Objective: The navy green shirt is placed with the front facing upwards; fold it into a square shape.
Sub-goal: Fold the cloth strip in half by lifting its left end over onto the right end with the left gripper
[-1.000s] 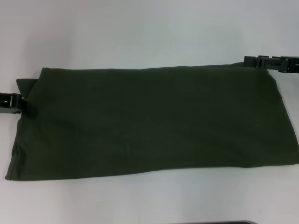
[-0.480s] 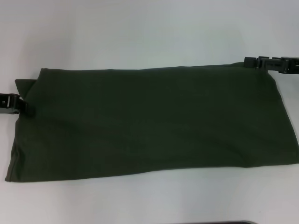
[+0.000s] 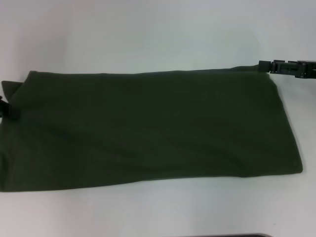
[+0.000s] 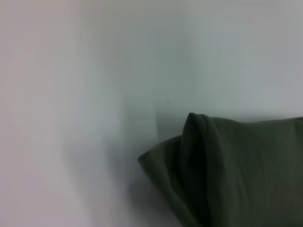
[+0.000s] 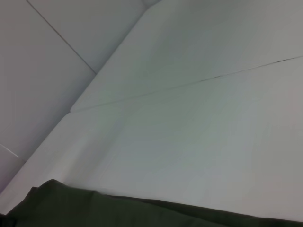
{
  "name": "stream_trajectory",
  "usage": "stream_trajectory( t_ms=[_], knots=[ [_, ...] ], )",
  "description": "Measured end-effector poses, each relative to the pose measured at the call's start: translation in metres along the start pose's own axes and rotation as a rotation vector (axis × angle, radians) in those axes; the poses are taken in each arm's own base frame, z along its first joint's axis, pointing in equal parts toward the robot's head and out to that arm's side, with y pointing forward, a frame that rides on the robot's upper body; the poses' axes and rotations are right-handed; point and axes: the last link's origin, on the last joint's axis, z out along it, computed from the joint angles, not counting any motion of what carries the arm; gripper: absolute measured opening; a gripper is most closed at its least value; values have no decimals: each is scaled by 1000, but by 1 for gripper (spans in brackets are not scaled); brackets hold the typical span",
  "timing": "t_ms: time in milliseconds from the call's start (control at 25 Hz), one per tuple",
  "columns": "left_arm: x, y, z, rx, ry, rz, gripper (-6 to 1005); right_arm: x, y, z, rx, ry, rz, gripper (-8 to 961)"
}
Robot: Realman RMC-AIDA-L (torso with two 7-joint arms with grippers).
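Head view: a white tabletop (image 3: 148, 34) carries the navy green shirt (image 3: 148, 128), folded into a long dark band lying flat across the middle, plain side up; the right pincer (image 3: 270, 66) sits at the band's far right corner, the left pincer (image 3: 7, 108) at its far left end, where cloth bunches; whether either pincer is apart or together cannot be told.

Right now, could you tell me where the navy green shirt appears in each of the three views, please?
Head view: the navy green shirt lies folded into a wide band across the middle of the white table.
Left wrist view: only a bunched corner, lower right.
Right wrist view: a thin dark strip along the bottom edge.
Shared landmark: the white table under the shirt.
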Motion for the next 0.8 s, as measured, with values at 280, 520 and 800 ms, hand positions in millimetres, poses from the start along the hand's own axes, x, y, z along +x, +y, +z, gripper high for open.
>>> stream_trajectory(
  t_ms=[280, 520, 800],
  knots=[
    [2, -9, -16, 20, -7, -6, 28, -1, 1, 1, -3, 1, -2, 945],
    [3, -19, -28, 41, -9, -20, 27, -1, 1, 2, -5, 1, -2, 944],
    [2, -25, -38, 51, -16, -30, 27, -2, 2, 3, -8, 2, -1, 945]
  ],
)
